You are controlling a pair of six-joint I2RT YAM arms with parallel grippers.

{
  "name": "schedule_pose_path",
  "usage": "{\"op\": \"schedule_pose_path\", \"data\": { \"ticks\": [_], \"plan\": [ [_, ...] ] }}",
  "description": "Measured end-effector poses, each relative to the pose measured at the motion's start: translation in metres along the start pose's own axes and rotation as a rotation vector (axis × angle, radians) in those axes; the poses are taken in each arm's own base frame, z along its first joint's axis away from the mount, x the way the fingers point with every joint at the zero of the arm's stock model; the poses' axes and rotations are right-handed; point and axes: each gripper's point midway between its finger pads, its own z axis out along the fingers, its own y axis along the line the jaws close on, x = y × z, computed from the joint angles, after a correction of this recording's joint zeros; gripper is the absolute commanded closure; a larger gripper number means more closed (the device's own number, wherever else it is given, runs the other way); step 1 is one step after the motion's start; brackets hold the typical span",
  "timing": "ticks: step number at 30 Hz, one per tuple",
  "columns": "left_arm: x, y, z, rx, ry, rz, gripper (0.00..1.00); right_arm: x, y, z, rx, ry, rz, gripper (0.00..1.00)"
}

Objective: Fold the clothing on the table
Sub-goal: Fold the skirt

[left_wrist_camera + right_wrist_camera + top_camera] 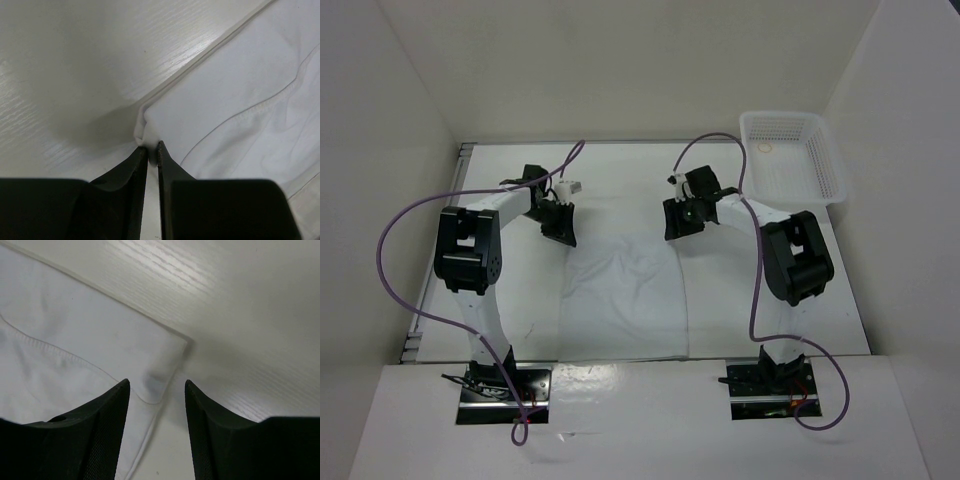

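The clothing is a thin white fabric piece spread flat on the table between the two arms. My left gripper is at its far left corner. In the left wrist view the jaws of the left gripper stand almost together, pinching a bunched corner of the clothing. My right gripper is at the far right corner. Seen from the right wrist, the right gripper is open, its fingers either side of the corner of the clothing, which lies flat on the table.
A white plastic mesh basket stands at the far right corner of the table, beyond the right arm. Purple cables loop over both arms. White walls close in the table on the left, back and right.
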Motion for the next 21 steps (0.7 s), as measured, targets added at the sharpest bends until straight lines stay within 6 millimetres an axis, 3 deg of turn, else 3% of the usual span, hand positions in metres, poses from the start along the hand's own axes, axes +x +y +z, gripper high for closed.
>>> {"op": "schedule_pose_path", "data": {
  "ticks": [4,11,21],
  "plan": [
    [0.002,0.000,0.001,0.004,0.004,-0.003,0.81,-0.011,-0.001,0.005,-0.009,-0.025,-0.004,0.46],
    [0.005,-0.001,0.001,0.005,0.009,-0.006,0.81,0.000,-0.007,0.020,-0.012,0.012,0.012,0.46],
    [0.005,-0.001,0.001,0.008,0.008,-0.002,0.81,-0.007,-0.007,0.025,-0.040,-0.002,0.014,0.53]
  ]
}}
